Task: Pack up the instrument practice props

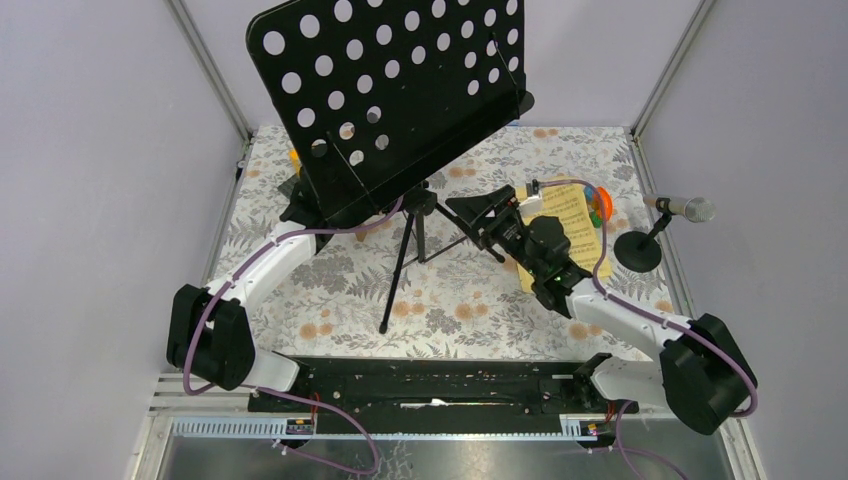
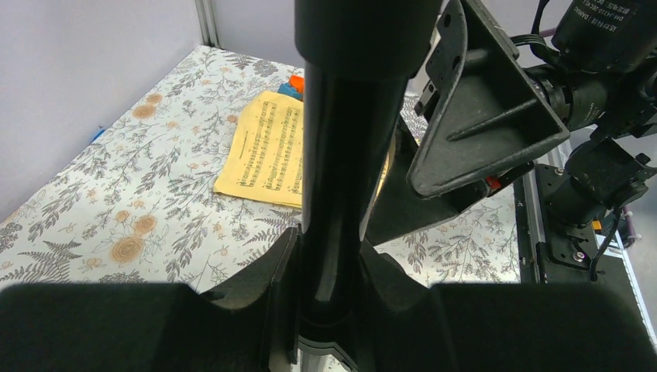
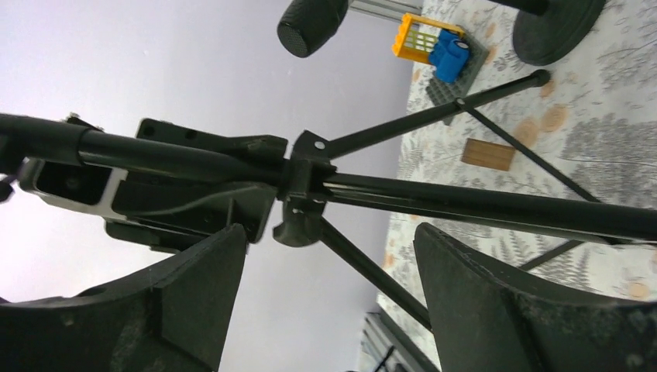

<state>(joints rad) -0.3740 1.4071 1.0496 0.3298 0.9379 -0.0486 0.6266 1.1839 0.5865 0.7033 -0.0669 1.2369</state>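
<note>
Left wrist view: left gripper (image 2: 329,260) is a dark blur, its fingers (image 2: 116,325) cut off at the bottom edge. The pole of the black perforated music rack (image 2: 341,155) hides the right side of the yellow sheet-music pages (image 2: 267,151); notation too small to read.

Top view: rack's upper part cropped; rack hides the left gripper and most of the block build (image 1: 294,156). Right arm (image 1: 620,315) covers part of the pages and the small plastic toy (image 1: 598,205).

Right wrist view: black microphone (image 3: 312,23) and disc base (image 3: 558,27) cropped at top. Brown rectangle (image 3: 488,153) unidentifiable.
</note>
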